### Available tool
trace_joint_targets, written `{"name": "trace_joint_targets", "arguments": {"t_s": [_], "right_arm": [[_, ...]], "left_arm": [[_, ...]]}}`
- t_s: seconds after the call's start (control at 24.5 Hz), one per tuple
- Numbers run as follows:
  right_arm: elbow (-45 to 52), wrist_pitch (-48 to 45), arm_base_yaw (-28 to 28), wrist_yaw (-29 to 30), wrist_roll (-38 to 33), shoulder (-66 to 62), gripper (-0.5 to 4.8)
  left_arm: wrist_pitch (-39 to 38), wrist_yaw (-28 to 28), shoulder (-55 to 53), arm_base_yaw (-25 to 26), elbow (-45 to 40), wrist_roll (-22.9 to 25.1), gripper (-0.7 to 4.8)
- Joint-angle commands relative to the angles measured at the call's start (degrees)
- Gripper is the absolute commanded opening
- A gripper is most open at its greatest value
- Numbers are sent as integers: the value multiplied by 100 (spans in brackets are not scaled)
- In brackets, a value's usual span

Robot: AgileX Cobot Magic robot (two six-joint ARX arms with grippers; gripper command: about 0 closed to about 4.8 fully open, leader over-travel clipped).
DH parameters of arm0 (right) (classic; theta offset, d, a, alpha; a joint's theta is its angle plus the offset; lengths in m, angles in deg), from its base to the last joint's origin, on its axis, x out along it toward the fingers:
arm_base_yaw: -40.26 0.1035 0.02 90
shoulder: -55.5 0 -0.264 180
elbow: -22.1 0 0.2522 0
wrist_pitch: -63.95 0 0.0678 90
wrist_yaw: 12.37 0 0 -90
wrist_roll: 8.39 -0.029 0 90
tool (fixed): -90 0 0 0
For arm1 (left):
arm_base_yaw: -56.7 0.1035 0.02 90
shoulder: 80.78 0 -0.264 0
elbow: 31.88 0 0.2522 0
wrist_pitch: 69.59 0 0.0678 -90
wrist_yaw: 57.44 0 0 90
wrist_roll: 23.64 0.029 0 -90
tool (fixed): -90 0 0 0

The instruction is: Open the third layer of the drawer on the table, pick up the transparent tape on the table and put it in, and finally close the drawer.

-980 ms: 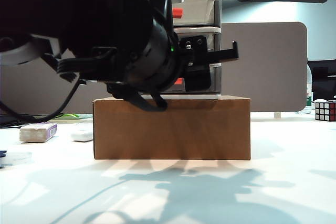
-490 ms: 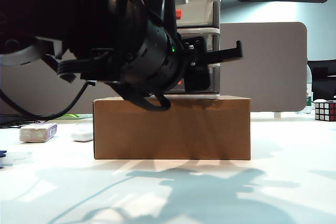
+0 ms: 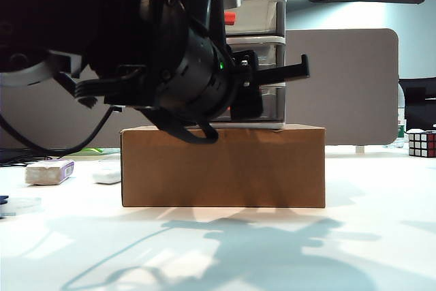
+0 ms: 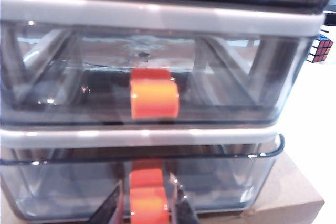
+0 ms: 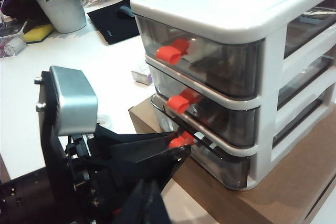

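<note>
The left pincer [image 4: 149,208] is up against the front of the drawer [image 3: 262,59], which stands on a cardboard box [image 3: 223,166] on the table [image 3: 272,250]. Its two fingers sit one on each side of the red-orange handle [image 4: 149,203] of the third layer [image 4: 220,182], apart, with narrow gaps showing, so I judge the grip not yet made. That layer already juts slightly out of the frame. The right pincer is shut and empty; its camera looks down on the unit from the right. The tape [image 3: 17,204] lies at the far left edge of the table, near the front, well apart from the box. The risk I see: the handle is small and smooth, so a shallow or off-centre pinch could slip off on the pull. The unit also looks light and only rests on the box, so a hard tug might drag the whole thing forward instead of sliding the drawer.
</note>
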Motion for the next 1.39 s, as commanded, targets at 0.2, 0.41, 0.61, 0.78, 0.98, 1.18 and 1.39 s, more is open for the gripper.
{"name": "trace_joint_targets", "arguments": {"t_s": [0.2,0.41,0.61,0.78,0.98,1.18,1.39], "right_arm": [[-28,-81,9,35,2,7,-5],[-28,-234,9,33,2,-4,-5],[-37,-1178,9,33,-57,-452,-5],[-111,-1631,9,133,-66,-1279,-5],[-404,-1729,9,144,-66,-2002,-5],[-662,-2081,9,184,-66,-2621,-5],[-680,-2214,4,170,-66,-2846,-5]], "left_arm": [[26,-107,7,0,24,-2,46],[-90,-107,7,-2,24,-13,-6],[-186,-107,7,-15,22,-149,-6],[-184,-109,7,-15,17,-146,-6],[-208,-221,7,-15,7,-149,-6],[-199,-234,13,-61,2,-92,-6],[-164,-173,153,-267,-94,9,-6]]}}
